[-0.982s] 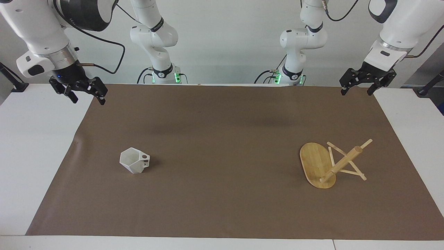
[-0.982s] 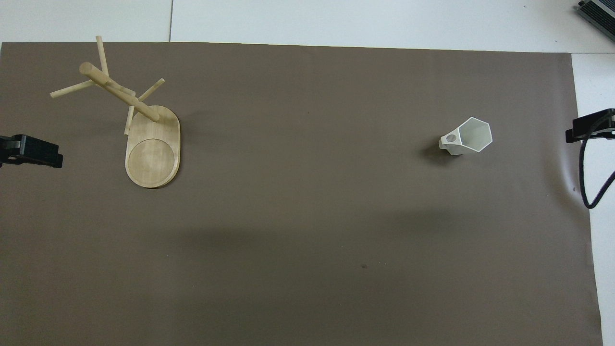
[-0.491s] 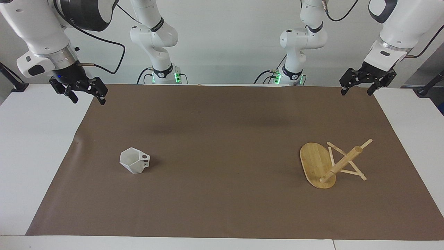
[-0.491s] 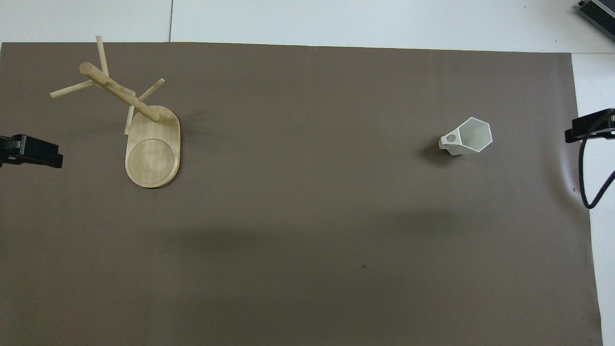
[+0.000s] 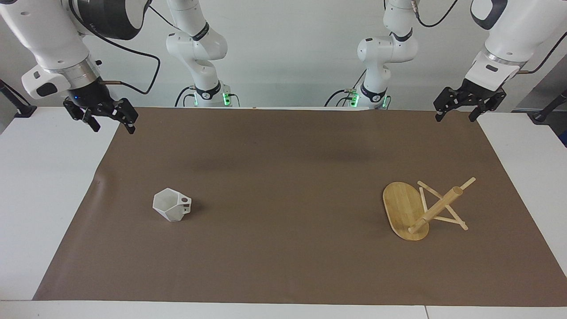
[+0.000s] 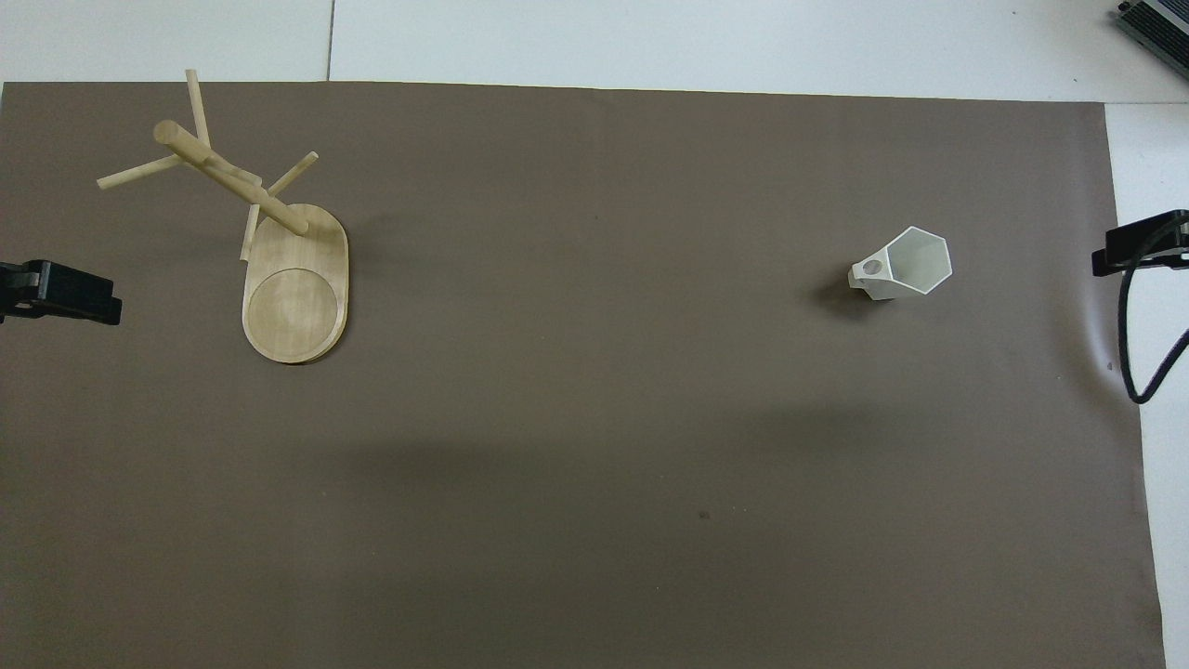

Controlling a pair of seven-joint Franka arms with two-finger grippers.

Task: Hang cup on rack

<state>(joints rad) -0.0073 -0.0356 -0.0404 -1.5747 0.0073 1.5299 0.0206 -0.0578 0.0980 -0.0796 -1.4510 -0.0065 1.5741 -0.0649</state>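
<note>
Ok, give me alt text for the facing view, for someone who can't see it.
A white cup stands on a brown mat toward the right arm's end, well apart from a bamboo rack toward the left arm's end. Both arms wait, raised: the right tool and left tool hang open over the mat's corners nearest the robots, holding nothing.

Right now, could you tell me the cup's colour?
Matte white; the cup shows best in the facing view.

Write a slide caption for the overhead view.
White cup and wooden rack sit far apart on a brown mat.
</note>
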